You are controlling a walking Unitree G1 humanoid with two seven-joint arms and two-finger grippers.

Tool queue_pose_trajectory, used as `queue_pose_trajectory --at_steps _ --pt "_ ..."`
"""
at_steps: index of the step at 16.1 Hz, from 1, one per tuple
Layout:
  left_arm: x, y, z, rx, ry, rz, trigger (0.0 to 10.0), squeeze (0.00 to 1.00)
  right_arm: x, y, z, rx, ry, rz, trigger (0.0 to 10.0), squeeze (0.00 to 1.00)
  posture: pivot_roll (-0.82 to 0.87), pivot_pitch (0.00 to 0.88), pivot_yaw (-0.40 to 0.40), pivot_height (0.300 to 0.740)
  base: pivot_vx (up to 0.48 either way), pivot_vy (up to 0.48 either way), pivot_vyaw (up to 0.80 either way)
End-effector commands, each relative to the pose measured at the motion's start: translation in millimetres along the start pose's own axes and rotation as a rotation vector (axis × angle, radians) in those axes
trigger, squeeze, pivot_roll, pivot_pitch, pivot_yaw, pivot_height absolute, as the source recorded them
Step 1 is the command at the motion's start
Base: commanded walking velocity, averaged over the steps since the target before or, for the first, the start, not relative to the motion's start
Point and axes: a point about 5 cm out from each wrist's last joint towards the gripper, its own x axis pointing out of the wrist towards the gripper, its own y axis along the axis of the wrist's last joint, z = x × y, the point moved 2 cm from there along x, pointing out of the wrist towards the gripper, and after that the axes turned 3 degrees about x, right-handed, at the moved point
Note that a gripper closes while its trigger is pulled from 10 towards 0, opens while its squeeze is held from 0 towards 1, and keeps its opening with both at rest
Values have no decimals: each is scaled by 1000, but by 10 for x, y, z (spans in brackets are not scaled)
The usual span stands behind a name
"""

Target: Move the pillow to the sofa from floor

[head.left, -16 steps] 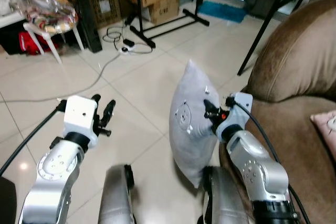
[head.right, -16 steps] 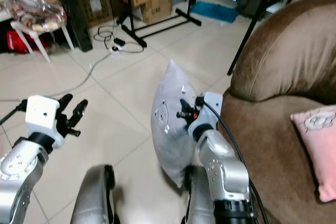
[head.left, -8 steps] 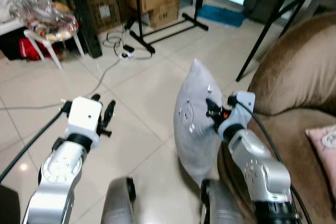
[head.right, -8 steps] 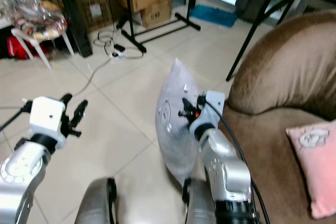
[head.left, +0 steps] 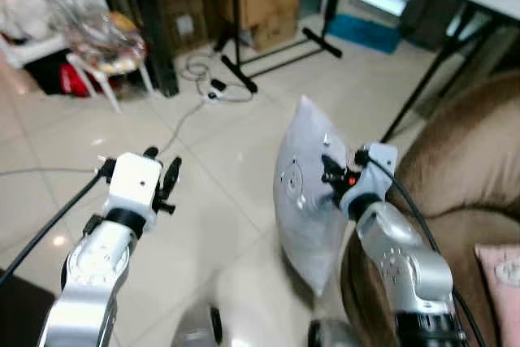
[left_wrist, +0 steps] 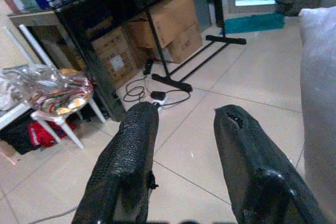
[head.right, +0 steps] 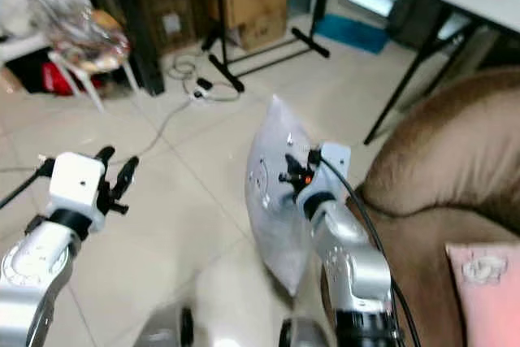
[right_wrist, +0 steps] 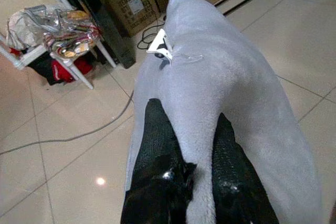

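The right gripper (right_wrist: 184, 145) pinched the grey pillow (head.left: 305, 193) mid-frame, lifted; the brown sofa (head.left: 463, 168) placement remained. The left gripper (left_wrist: 181, 145) fingers stood wide, empty.

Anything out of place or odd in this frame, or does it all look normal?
Nothing stands out. The right gripper pinches a fold of the grey pillow, which hangs upright off the floor beside the brown sofa. The left gripper is open and holds nothing.
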Motion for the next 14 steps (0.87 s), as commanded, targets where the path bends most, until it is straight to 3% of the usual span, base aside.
queue_pose_trajectory --at_steps 1,6,11,14 --pt "-9 -9 15 3 2 -1 10000 0 -39 117 3 -4 1 53 10000 0 -13 0 -25 736 0 0 0" --pt "-25 -14 19 7 1 0 10000 0 -60 95 57 -7 -19 45 10000 0 -12 0 -27 740 0 0 0" --pt "-36 -22 11 1 10 -1 10000 0 -64 115 6 -8 8 66 10000 0 -11 0 -30 740 0 0 0" --pt "-33 -7 19 -4 1 9 10000 0 -71 122 7 1 12 72 10000 0 -11 0 -29 740 0 0 -800"
